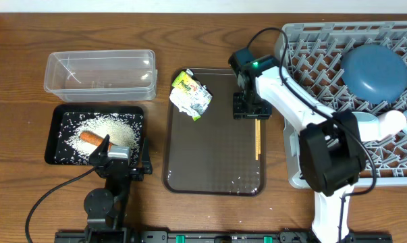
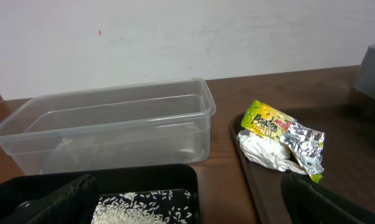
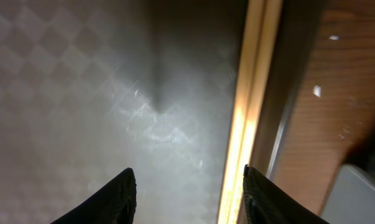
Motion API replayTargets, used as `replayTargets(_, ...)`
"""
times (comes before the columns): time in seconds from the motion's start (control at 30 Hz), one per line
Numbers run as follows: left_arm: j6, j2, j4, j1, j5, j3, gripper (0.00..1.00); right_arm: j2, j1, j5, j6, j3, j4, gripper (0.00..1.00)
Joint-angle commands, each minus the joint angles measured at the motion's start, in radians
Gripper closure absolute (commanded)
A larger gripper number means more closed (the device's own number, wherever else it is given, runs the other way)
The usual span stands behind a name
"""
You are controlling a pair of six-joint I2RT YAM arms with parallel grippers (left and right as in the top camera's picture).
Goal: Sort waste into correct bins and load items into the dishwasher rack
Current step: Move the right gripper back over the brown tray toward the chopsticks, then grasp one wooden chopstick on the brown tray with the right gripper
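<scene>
The surface is a brown wooden table (image 1: 14,182), and behind its far edge stands a plain white wall (image 2: 175,37). At the near edge, the left gripper (image 1: 115,156) rests with its jaws wide apart and holds nothing, over the near side of the shallow black rectangular tray (image 1: 55,125), where loose white rice grains (image 1: 112,128) and a small orange carrot (image 1: 92,137) lie. In the middle lies a dark-brown serving tray (image 1: 210,165). The thin wooden chopsticks (image 1: 257,138) lie along its right edge, their long axis running from near to far. The right gripper (image 1: 252,108) is low over their far end, jaws about half open, one finger on each side; I cannot tell if they touch. A crumpled white wrapper with yellow-green print (image 1: 190,94) sits in the far left corner of this tray. Beyond the black tray is a clear plastic rectangular box (image 1: 100,73). At the far right corner, the large grey plastic rack (image 1: 304,44) carries a dark-blue round dish (image 1: 373,73).
</scene>
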Motion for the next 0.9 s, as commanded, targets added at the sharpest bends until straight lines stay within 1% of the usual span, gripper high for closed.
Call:
replayTargets(0.0, 0.01, -0.007, -0.035, 0.005, 0.011, -0.016, 0.04, 0.037, 0.001, -0.016, 0.006, 0.016, 0.005, 0.48)
replayTargets(0.43, 0.01, -0.007, -0.035, 0.005, 0.011, -0.016, 0.04, 0.039, -0.006, 0.038, 0.017, -0.014, 0.024, 0.46)
replayTargets(0.87, 0.01, -0.007, -0.035, 0.005, 0.011, -0.016, 0.04, 0.039, -0.004, 0.031, 0.017, -0.103, 0.108, 0.47)
